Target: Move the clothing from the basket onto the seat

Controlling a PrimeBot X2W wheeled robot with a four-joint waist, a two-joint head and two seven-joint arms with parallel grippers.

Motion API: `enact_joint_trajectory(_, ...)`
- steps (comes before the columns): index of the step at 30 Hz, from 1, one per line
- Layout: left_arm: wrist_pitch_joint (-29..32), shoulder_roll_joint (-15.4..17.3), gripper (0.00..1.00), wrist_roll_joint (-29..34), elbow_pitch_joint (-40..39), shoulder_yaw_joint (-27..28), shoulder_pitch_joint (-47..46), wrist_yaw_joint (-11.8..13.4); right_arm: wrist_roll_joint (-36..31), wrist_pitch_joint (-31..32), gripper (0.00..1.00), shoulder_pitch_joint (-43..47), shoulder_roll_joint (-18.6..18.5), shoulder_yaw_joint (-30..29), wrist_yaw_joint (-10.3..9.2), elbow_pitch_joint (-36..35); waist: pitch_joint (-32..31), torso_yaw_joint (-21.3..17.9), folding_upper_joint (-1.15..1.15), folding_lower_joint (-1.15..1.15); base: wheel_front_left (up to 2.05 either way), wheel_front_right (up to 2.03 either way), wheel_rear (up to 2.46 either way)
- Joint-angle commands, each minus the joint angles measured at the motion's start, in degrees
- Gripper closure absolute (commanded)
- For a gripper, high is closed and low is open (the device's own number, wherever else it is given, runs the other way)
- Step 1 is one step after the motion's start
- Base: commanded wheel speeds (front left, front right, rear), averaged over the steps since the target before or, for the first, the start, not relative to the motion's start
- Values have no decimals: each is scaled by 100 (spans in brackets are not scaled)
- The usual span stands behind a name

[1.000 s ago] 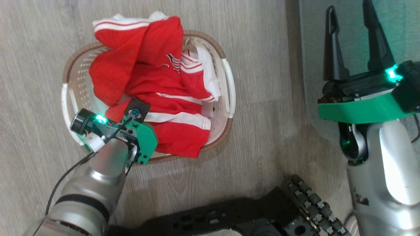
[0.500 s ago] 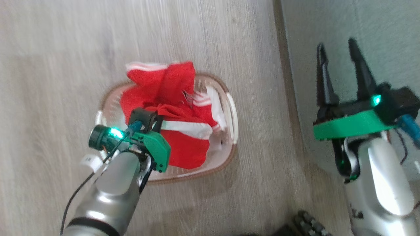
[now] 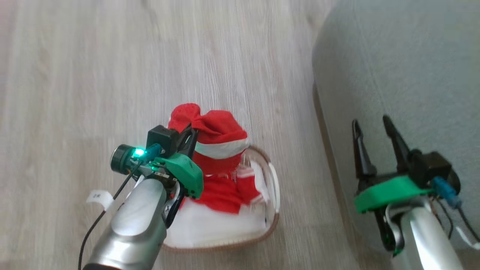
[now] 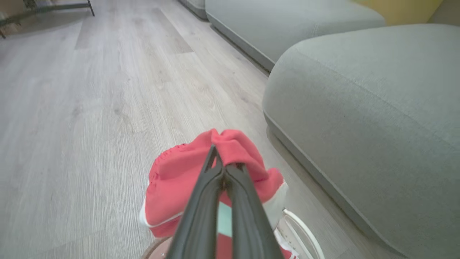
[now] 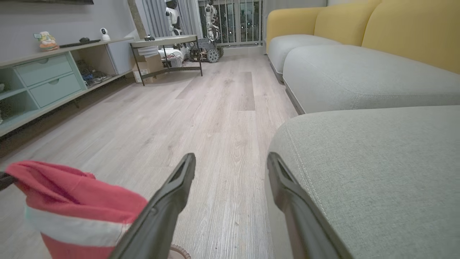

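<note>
On the left, the left pincer is clenched on a fold of red clothing, held up above the basket on the wooden floor. More clothing trails from the pincer down into the basket. On the right, the right pincer is spread wide, grasping nothing, at the edge of the seat. Its wrist view adds a yellow sofa back beyond the seat.

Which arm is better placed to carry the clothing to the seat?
Left, probably: the left end effector is shut on the clothing, raised above the basket. The right end effector is open and empty near the seat.
</note>
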Motion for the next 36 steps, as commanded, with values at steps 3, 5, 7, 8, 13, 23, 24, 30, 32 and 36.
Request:
enact_joint_trajectory(3, -73, 68, 100, -49, -307, 160, -46, -28, -42, -37, 0, 117, -14, 146, -1, -106, -745, 42, -1, 0, 0, 0, 0)
enact_joint_trajectory(5, -36, 67, 100, -82, -403, 157, -42, -29, -47, -37, 0, 225, -14, 150, -1, -65, -941, 29, -1, 0, 0, 0, 0)
enact_joint_trajectory(7, 29, 72, 100, -111, -500, 151, -42, -31, -51, -37, 0, 326, -14, 155, -1, -26, -1128, 16, -1, 0, 0, 0, 0)
enact_joint_trajectory(8, 74, 79, 100, -116, -559, 143, -58, -31, -51, -37, 0, 371, -14, 154, -1, -22, -1179, 14, -1, 0, 0, 0, 0)
enact_joint_trajectory(13, 299, 99, 100, -137, -895, 104, -227, -41, -48, -37, 0, 518, -14, 150, -1, -2, -1392, 39, -1, 0, 0, 0, 0)
enact_joint_trajectory(23, 672, 126, 100, -180, -1426, 29, -636, -80, -47, -37, 0, 341, -14, 720, -1, 55, -1611, 199, -1, 0, 0, 0, 0)
enact_joint_trajectory(24, 699, 125, 100, -188, -1452, 23, -671, -84, -73, -37, 0, 276, -14, 831, -1, 89, -1619, 212, -1, 0, 0, 0, 0)
enact_joint_trajectory(30, 763, 118, 100, -220, -1535, -35, -826, -97, -154, -37, 0, -275, -14, 1439, -1, 474, -1646, 264, -1, 0, 0, 0, 0)
enact_joint_trajectory(32, 756, 111, 100, -241, -1541, -65, -852, -99, -115, -37, 0, -467, -14, 1624, -1, 697, -1649, 291, -1, 0, 0, 0, 0)
enact_joint_trajectory(36, 731, 95, 100, -284, -1547, -153, -870, -92, 179, -37, 0, -801, -14, 2188, -1, 1201, -1655, 355, -1, 0, 0, 0, 0)
